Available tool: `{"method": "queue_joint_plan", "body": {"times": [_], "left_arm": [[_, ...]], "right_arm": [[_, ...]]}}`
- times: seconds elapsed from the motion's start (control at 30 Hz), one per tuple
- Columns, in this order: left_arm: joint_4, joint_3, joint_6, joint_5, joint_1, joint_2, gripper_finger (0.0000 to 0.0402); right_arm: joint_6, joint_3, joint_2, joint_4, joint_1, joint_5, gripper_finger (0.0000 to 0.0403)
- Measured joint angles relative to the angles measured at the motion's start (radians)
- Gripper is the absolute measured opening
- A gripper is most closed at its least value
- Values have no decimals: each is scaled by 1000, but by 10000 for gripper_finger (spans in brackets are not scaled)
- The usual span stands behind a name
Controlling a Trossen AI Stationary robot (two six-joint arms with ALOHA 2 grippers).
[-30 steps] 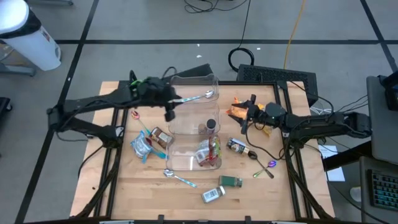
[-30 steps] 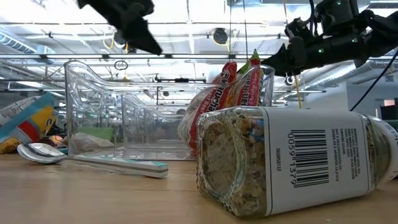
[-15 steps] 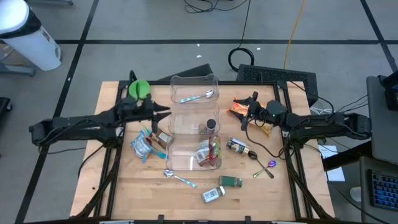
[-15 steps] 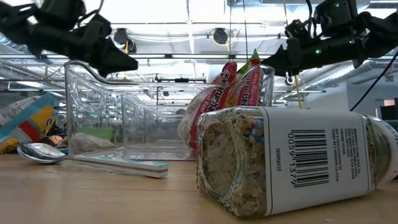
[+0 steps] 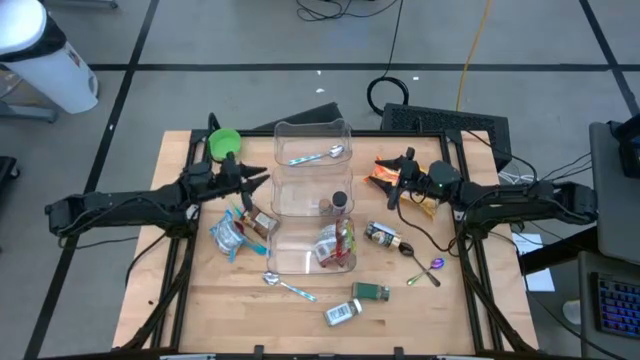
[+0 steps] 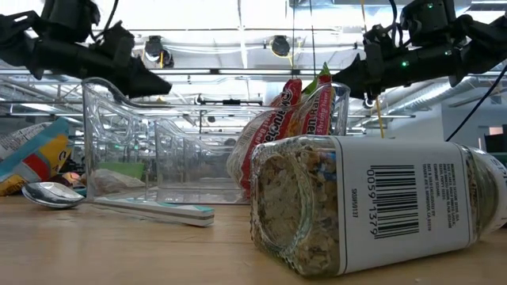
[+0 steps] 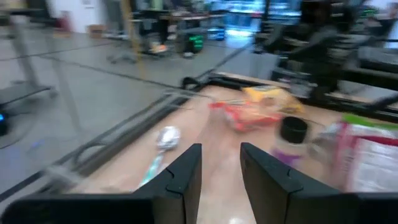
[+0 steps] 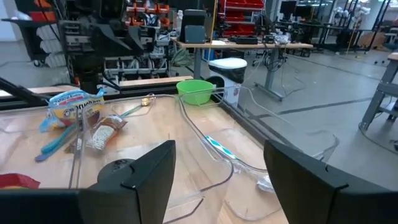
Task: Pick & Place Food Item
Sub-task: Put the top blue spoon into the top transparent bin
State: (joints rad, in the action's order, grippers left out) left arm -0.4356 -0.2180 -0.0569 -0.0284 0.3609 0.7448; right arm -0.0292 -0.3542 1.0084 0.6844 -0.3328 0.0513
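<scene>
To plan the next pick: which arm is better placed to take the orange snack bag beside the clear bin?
Probably the right arm: its gripper is open, right next to the orange snack bag. The left gripper is across the clear bin.

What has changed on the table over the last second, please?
The left end effector drew back from above the clear bin, away from the teal-handled spoon in its far compartment, towards the table's left side, uncovering the green bowl. It is open and empty. The right end effector, open over the orange snack bag, and the items stayed put.
</scene>
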Motion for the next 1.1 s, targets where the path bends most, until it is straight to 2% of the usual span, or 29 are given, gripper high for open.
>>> {"method": "queue_joint_plan", "body": {"times": [0.1, 0.23, 0.33, 0.57, 0.77, 0.93, 1.1], "left_arm": [[96, -21, -5, -68, 20, 0, 116], [474, -148, -13, -117, 66, 1, 134], [699, -255, -48, -138, 99, 13, 164], [1029, -427, -131, -217, 216, 44, 249], [1272, -592, -61, -207, 323, 144, 293], [1451, -719, 34, -192, 398, 285, 299], [1600, -773, 65, -38, 499, 427, 288]], "right_arm": [[11, 0, 0, 0, 0, 0, 240], [11, 0, 0, -8, 0, 0, 240], [10, 0, 0, -8, 0, 0, 240], [10, 0, 0, -8, 0, -3, 240], [16, 0, 0, -22, 0, -79, 240], [31, 0, 0, -31, 1, -149, 240], [86, 0, 0, -31, 1, -256, 240]]}}
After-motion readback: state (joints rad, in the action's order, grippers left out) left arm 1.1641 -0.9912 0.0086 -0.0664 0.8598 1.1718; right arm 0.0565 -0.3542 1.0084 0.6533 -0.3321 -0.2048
